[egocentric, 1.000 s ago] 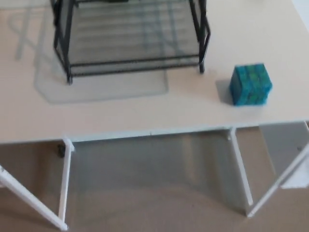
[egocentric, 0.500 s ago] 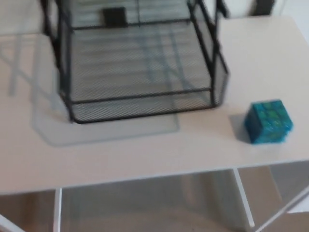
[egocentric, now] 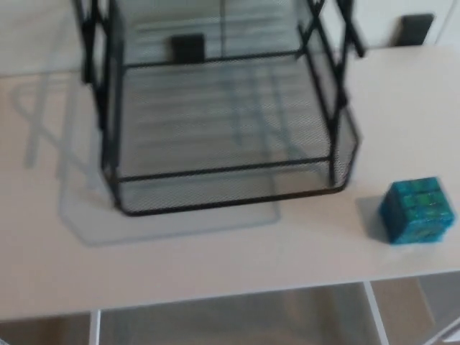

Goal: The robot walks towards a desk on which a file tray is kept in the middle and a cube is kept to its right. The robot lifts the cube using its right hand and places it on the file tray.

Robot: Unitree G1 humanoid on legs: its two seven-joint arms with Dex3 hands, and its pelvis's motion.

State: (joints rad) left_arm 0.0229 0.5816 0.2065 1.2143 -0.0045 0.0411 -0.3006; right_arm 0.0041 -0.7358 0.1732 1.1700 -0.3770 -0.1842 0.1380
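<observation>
A black wire-mesh file tray with stacked tiers stands in the middle of the white desk. To its right, near the desk's front edge, sits a teal cube with a green and blue pattern. The cube stands apart from the tray, a short gap between them. Neither of my hands shows in the head view.
The desk's front edge runs across the bottom, with white legs and beige floor below it. A small dark object stands at the desk's back right, by the wall.
The whole picture has shifted: the desk, tray and cube sit lower and larger in view, so the camera has come closer. The things themselves have not moved.
</observation>
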